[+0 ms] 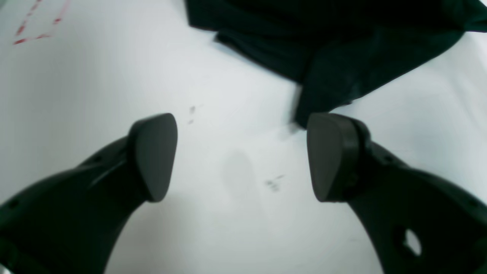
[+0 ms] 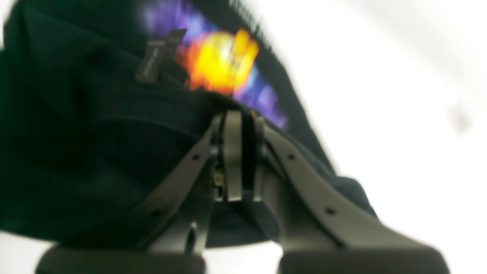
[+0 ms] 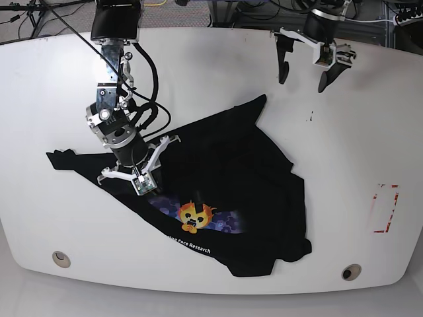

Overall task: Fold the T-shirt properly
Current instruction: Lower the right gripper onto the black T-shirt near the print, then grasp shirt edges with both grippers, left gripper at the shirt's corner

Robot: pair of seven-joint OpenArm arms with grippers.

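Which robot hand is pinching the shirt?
The right hand, shut on the crumpled black cloth T-shirt just above its orange sun face. The left hand hangs open over the bare white table.

The base view looks steeply down from high above on the whole white oval table. The left wrist view sits just behind its claw, well above the tabletop. The right wrist view looks along its claw, nearly against the crumpled black cloth T-shirt, which all three views share.

T-shirt, white lettering "Face Research" legible
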